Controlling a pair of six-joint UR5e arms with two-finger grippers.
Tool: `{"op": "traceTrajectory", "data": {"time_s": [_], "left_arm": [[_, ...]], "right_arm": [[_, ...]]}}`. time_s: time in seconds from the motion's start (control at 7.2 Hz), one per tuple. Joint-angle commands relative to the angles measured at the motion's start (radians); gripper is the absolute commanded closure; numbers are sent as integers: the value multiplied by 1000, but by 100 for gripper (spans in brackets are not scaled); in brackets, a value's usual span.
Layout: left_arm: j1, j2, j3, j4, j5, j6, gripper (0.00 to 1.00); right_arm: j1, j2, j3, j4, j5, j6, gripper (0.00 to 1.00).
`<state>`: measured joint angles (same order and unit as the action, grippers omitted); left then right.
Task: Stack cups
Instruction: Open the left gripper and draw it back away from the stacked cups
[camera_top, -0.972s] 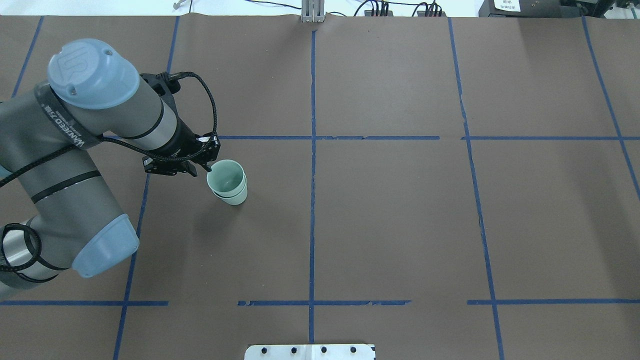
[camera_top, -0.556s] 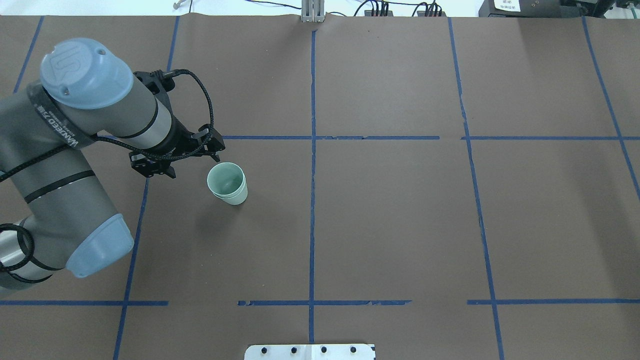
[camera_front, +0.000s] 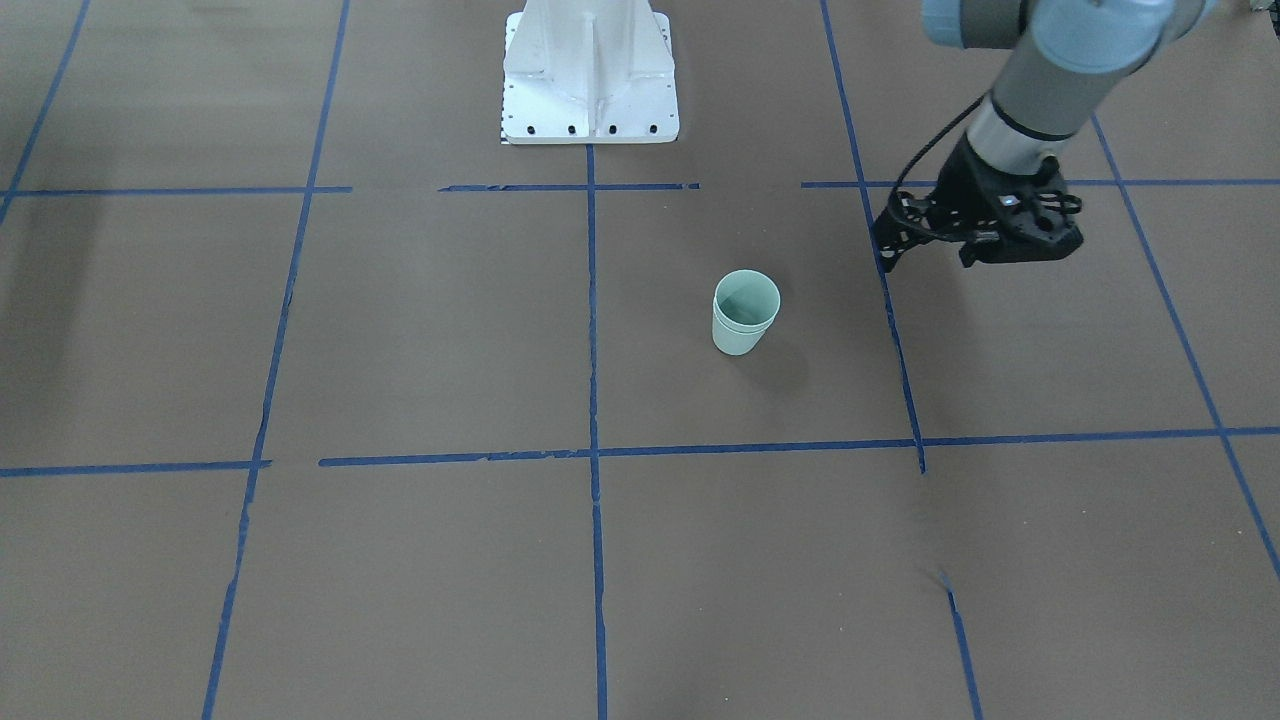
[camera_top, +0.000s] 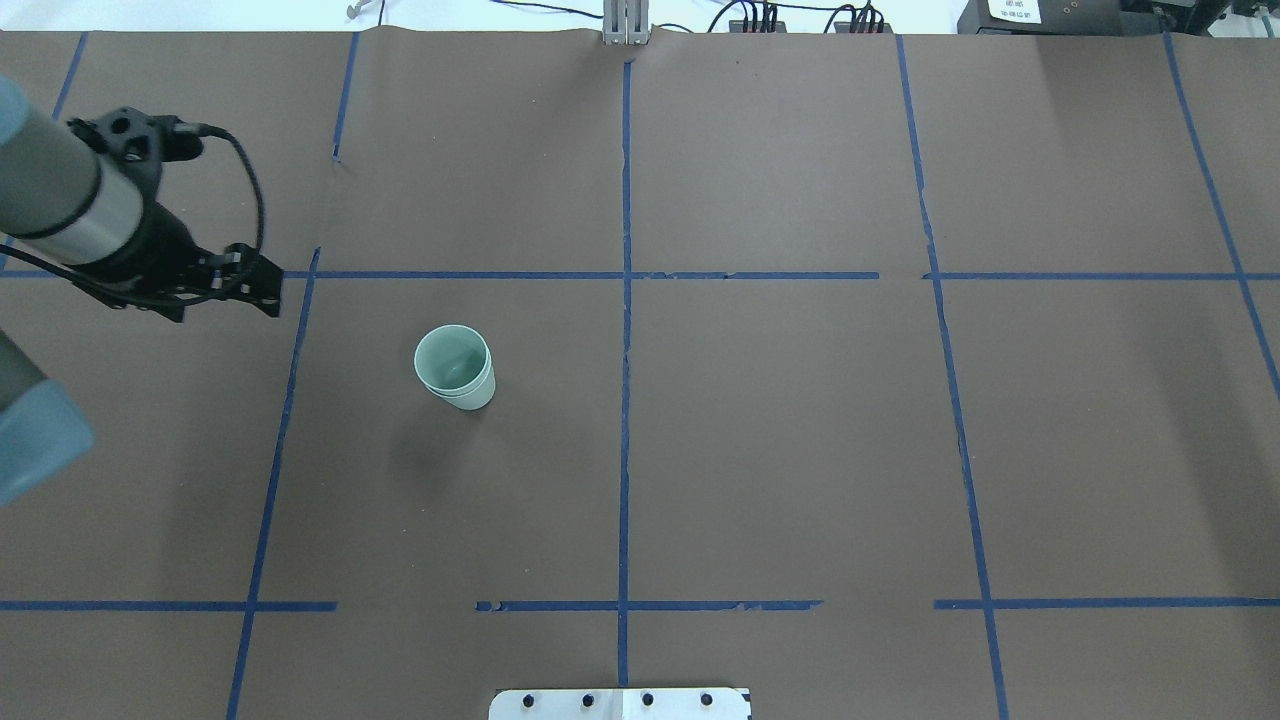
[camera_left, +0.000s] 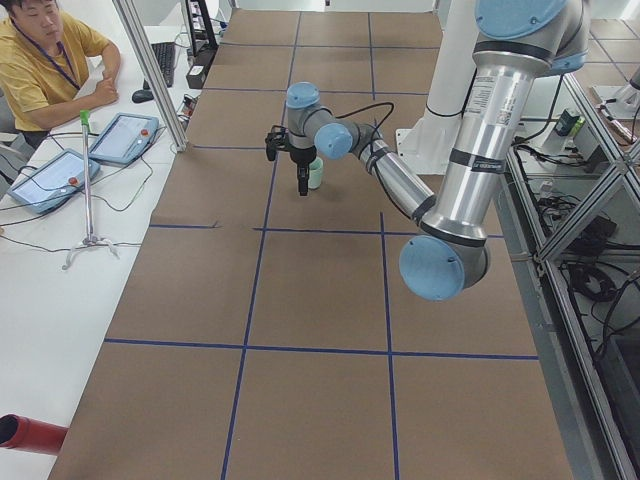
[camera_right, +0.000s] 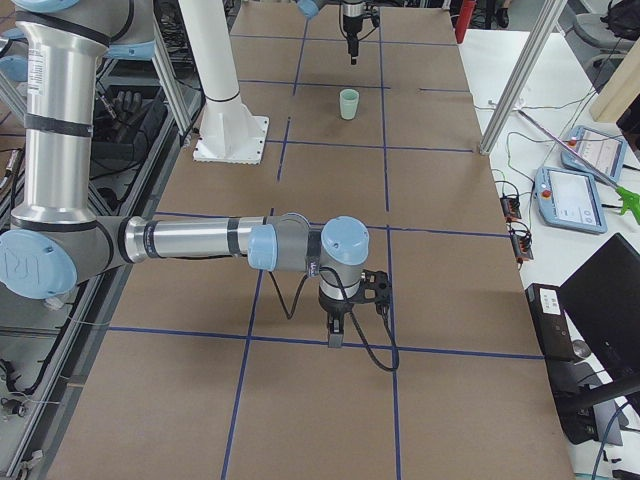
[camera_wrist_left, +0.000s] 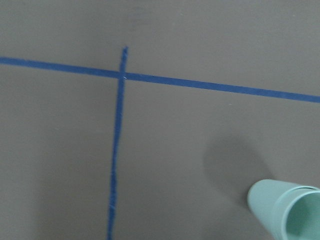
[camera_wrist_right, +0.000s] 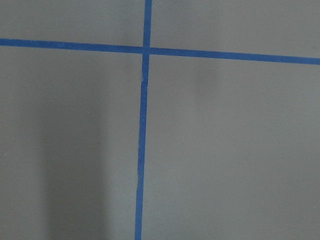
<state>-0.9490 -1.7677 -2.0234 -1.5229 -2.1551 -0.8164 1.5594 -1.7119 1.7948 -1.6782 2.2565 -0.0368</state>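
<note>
The two pale mint-green cups (camera_top: 457, 370) stand upright on the brown table, one nested inside the other. They also show in the front view (camera_front: 745, 320), the left side view (camera_left: 316, 172), the right side view (camera_right: 348, 104) and low right in the left wrist view (camera_wrist_left: 285, 207). My left gripper (camera_top: 270, 297) hangs empty above the table, well off to the cups' left. In the front view (camera_front: 886, 255) it is to their right, its fingers apart from them and wide open. My right gripper (camera_right: 335, 338) shows only in the right side view, pointing down, and I cannot tell its state.
Blue tape lines (camera_top: 625, 300) divide the brown table into squares. The white robot base plate (camera_front: 590, 100) stands at the table's near edge. An operator (camera_left: 45, 70) sits with tablets (camera_left: 125, 135) beyond the far edge, next to a metal post (camera_left: 150, 70).
My left gripper let go of the top cup's rim, then drew back far to the left, away from the cups. The nested cups have stayed in place.
</note>
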Motion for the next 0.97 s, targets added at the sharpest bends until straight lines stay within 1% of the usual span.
{"op": "traceTrajectory", "data": {"time_s": [0.0,0.14,0.28,0.42,0.56,0.69,0.83], "left_arm": [[-255,191,32,13,-26,548,0],[-366,241,96,13,-25,751,0],[-469,263,176,10,-25,917,0],[-573,264,234,13,-26,1027,0],[-633,296,286,13,-64,1036,0],[-707,322,319,4,-140,1042,0],[-729,324,322,4,-153,1042,0]], "right_arm": [[1,0,0,0,0,0,0],[1,0,0,0,0,0,0],[1,0,0,0,0,0,0],[1,0,0,0,0,0,0],[-1,0,0,0,0,0,0],[-1,0,0,0,0,0,0],[1,0,0,0,0,0,0]]}}
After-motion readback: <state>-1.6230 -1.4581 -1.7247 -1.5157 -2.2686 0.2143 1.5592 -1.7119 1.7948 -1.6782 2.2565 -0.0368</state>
